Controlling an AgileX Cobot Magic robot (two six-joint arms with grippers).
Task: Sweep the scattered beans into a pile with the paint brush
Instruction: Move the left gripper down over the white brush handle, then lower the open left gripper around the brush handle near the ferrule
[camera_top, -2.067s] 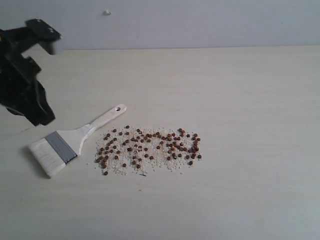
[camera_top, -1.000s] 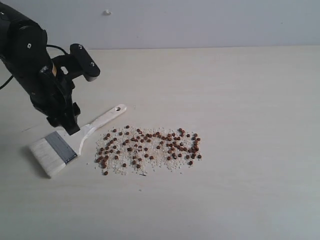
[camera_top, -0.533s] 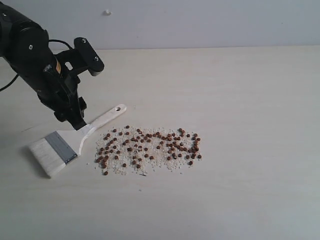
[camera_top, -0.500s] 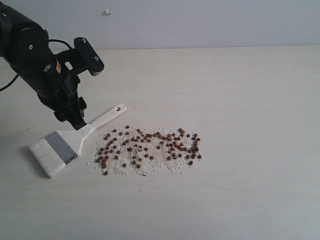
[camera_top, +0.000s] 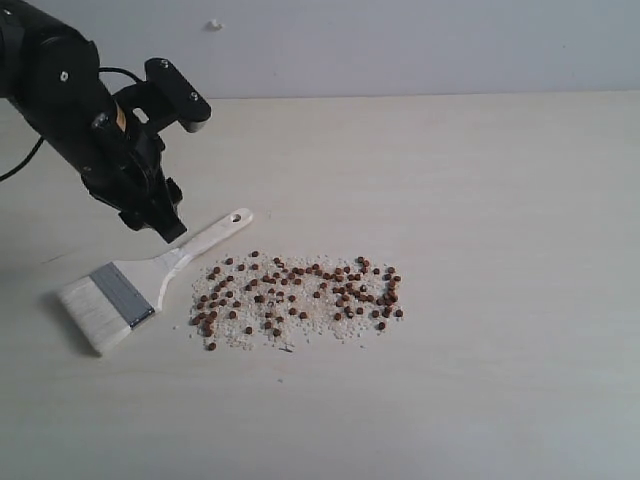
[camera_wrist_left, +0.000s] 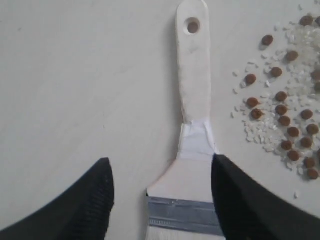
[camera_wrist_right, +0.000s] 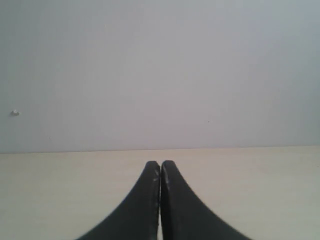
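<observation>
The paint brush lies flat on the table, bristles toward the near left and the handle's hole pointing far right. The beans, mixed with whitish grains, lie right of it in a loose wide band; no compact pile is in view. My left gripper hovers open just above the handle. In the left wrist view the left gripper straddles the brush near its silver ferrule, with beans off to one side. Over bare table, my right gripper is shut on nothing; the exterior view does not show it.
The pale table stretches bare to the right and toward the front. Its back edge meets a grey wall, which carries a small white speck. The left arm's black body fills the far left corner.
The left arm came in from the far left and lowered over the brush handle; in the last half second it shifted slightly right. Brush and beans have not moved.
</observation>
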